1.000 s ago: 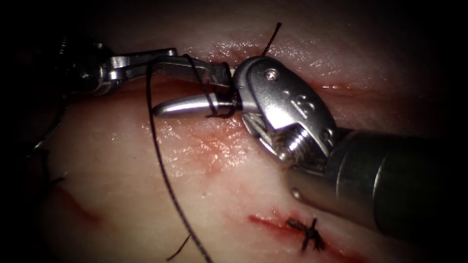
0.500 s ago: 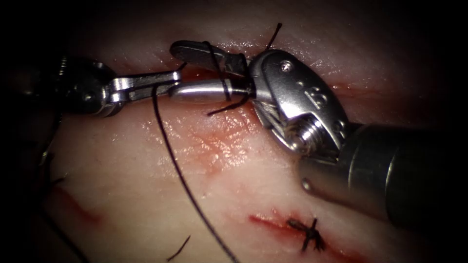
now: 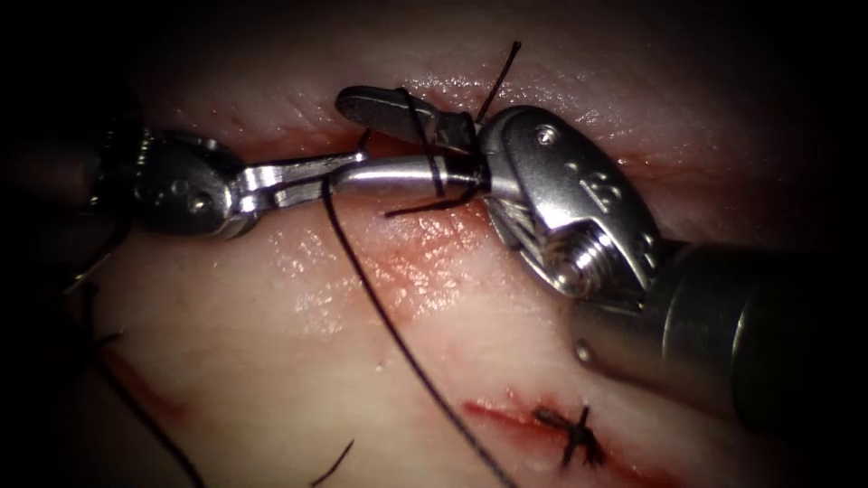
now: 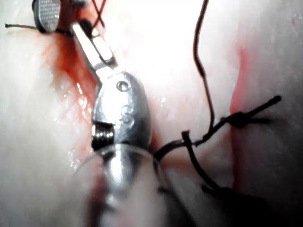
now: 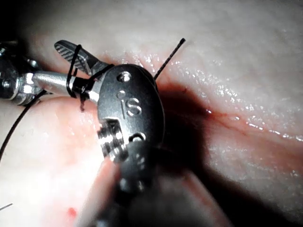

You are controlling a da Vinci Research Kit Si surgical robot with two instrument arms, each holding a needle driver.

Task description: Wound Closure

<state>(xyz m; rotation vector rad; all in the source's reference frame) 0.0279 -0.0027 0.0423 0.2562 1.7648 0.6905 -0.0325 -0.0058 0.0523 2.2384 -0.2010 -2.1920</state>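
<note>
My right tool [image 3: 342,136] comes in from the right over the upper cut [image 3: 398,149] in the tissue [image 3: 298,361], jaws open. Dark thread [image 3: 425,136] is wrapped round both of its jaws, and they grip nothing. My left tool [image 3: 354,161] reaches in from the left, shut on the thread, its tip against the right tool's lower jaw. From there a long strand [image 3: 398,339] runs down across the tissue. The right wrist view has the open right tool [image 5: 47,64] with the loop [image 5: 73,71]. The left wrist view has the shut left tool [image 4: 87,35].
A short thread end [image 3: 420,208] lies below the right jaws, another [image 3: 502,72] sticks up behind them. A tied stitch [image 3: 574,436] sits on the lower cut, with red fluid [image 3: 407,262] between the cuts. Knotted thread [image 4: 236,118] lies beside the left shaft.
Both tools have shifted to the right. The left tool dropped from over the right tool's upper jaw to beside its lower jaw. The wraps stayed on the right jaws.
</note>
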